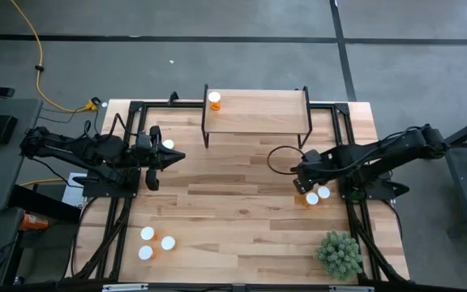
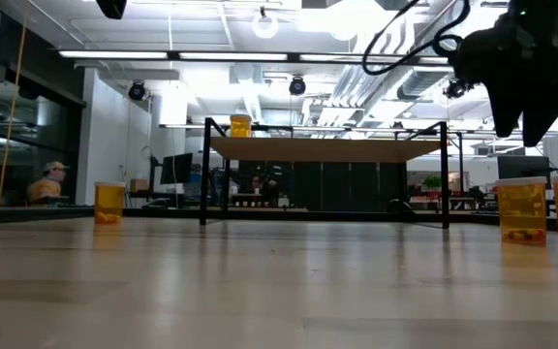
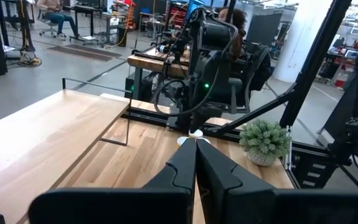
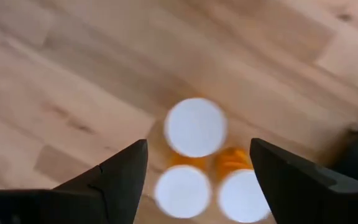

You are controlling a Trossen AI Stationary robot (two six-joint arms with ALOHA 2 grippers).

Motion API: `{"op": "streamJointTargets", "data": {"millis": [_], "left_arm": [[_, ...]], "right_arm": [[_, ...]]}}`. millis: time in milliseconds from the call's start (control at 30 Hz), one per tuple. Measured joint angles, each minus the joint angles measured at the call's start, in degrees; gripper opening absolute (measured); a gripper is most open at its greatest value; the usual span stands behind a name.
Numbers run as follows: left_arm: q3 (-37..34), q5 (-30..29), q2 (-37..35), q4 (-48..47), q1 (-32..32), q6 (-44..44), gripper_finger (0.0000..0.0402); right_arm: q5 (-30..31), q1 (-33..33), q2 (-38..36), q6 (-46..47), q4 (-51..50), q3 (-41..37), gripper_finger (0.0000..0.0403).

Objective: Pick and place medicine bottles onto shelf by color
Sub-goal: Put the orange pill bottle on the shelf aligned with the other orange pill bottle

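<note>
The shelf (image 1: 256,112) stands at the table's far middle, with one orange bottle with a white cap (image 1: 214,99) standing on its left end; it also shows in the low view (image 2: 240,125). My right gripper (image 4: 197,146) is open and points down above three white-capped bottles (image 4: 196,127) that stand close together on the tabletop at the right (image 1: 318,195). Its fingers hang clear of them (image 2: 526,92). My left gripper (image 1: 177,156) is shut and empty at the left, beside a single bottle (image 1: 167,144).
Three more bottles (image 1: 154,242) stand on the table at the near left. A small green plant (image 1: 339,253) stands at the near right corner. Black frame rails (image 1: 355,219) run along both sides of the table. A person sits in the room beyond (image 2: 48,182).
</note>
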Motion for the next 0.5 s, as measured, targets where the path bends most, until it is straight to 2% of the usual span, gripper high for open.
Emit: {"op": "streamJointTargets", "data": {"millis": [133,500], "left_arm": [[0.0,0.0,0.0,0.0,0.0,0.0,0.0],[0.0,0.0,0.0,-0.6,0.0,0.0,0.0]], "right_arm": [[-2.6,0.0,0.9,-2.0,2.9,0.0,0.0275],[-2.1,0.0,0.9,-3.2,3.0,0.0,0.0278]]}}
